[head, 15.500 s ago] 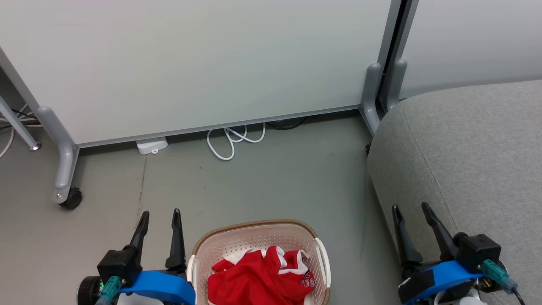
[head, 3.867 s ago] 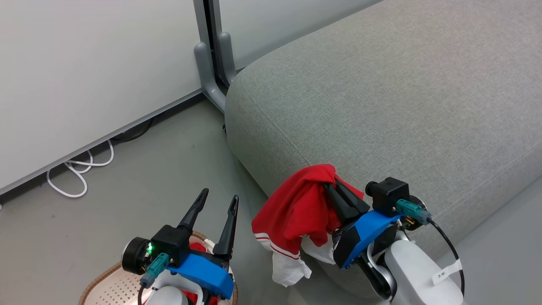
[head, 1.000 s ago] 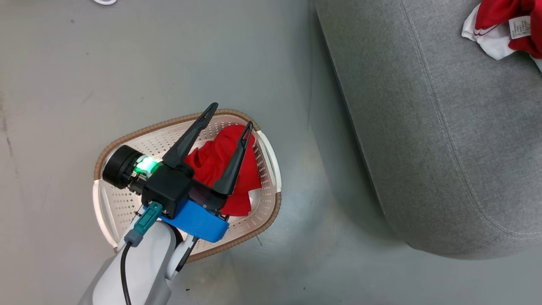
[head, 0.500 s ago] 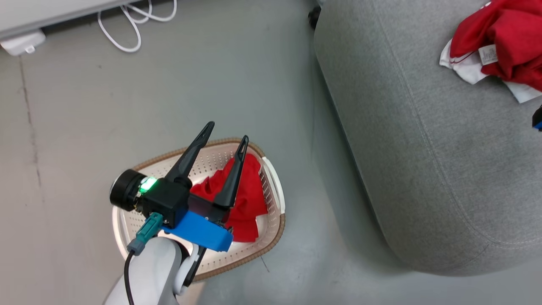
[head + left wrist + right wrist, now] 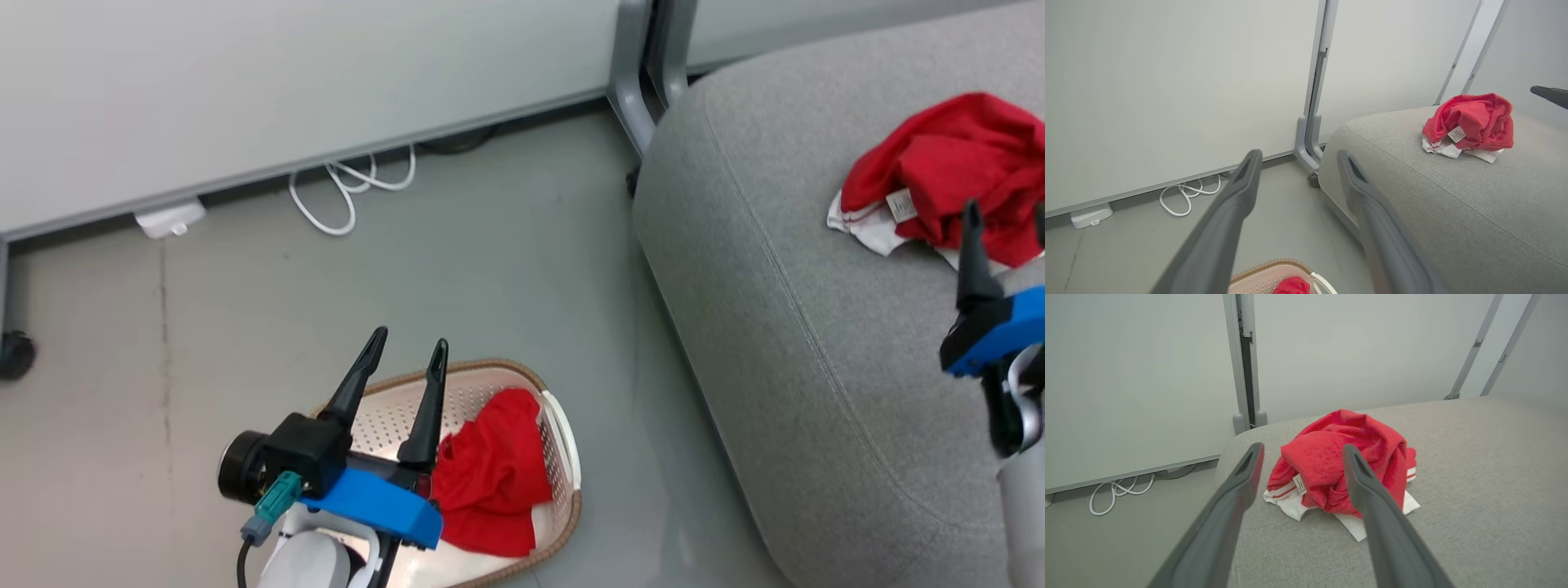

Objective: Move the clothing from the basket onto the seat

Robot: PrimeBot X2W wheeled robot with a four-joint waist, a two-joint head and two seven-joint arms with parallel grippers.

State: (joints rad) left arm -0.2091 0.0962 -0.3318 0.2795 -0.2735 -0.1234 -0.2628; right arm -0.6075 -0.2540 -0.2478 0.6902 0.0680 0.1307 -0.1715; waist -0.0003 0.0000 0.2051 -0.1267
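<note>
One red piece of clothing (image 5: 490, 474) lies crumpled in the cream basket (image 5: 563, 457) on the floor, also low in the left wrist view as the clothing (image 5: 1290, 286) in the basket (image 5: 1274, 265). My left gripper (image 5: 410, 339) hovers open over the basket's left part, holding nothing; its fingers (image 5: 1241, 196) point at the wall. A second red garment with white trim and a label (image 5: 947, 175) sits bunched on the grey seat (image 5: 775, 327). My right gripper (image 5: 1006, 216) stands open just short of it, empty. The right wrist view shows that garment (image 5: 1339, 457) just beyond the open right gripper (image 5: 1303, 447).
White partition panels stand behind, joined at a grey post with feet (image 5: 629, 82) close to the seat's corner. A coiled white cable (image 5: 351, 180) and a white power block (image 5: 167, 220) lie by the wall. A caster wheel (image 5: 15, 353) is at the far left.
The head camera has swung, so the whole picture shifted. My right gripper has come into view beside the garment on the seat. My left gripper stays open above the basket.
</note>
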